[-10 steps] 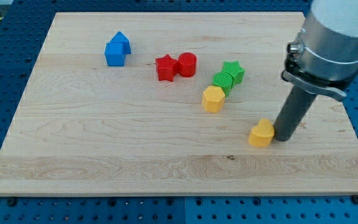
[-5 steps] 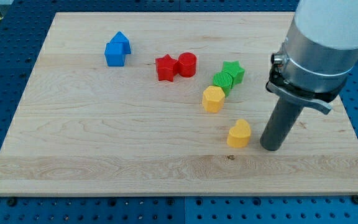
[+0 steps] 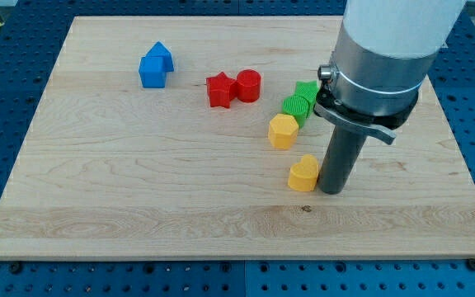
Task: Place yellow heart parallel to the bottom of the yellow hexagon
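The yellow heart point(image 3: 303, 173) lies on the wooden board, below and slightly to the right of the yellow hexagon point(image 3: 283, 130). My tip point(image 3: 331, 190) rests on the board right against the heart's right side. The dark rod rises from it to the large grey arm body at the view's upper right, which hides part of the green star.
A green cylinder point(image 3: 298, 107) and a green star point(image 3: 306, 91) sit just above the hexagon. A red star point(image 3: 219, 90) and a red cylinder point(image 3: 248, 86) stand side by side left of them. Two blue blocks point(image 3: 155, 66) sit at the upper left. The board's edge point(image 3: 221, 257) runs along the bottom.
My tip has moved left, pushing the yellow heart left across the board, from well right of the hexagon to just below it.
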{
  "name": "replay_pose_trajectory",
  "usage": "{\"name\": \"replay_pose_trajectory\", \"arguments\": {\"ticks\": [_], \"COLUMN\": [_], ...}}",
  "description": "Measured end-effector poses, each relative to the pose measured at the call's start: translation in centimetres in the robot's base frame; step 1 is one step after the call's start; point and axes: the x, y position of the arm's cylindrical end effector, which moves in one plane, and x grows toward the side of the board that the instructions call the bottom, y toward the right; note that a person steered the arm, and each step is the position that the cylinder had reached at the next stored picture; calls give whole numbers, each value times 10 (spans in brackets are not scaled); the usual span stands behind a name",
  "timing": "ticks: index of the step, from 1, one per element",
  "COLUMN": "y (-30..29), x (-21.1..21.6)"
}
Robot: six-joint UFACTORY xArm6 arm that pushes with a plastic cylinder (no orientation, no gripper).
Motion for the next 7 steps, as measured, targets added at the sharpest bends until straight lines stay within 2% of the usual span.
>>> {"name": "replay_pose_trajectory", "arguments": {"ticks": [1, 4, 5, 6, 7], "y": [-14, -30, -30, -30, -30], "x": [11, 6, 34, 33, 14]}}
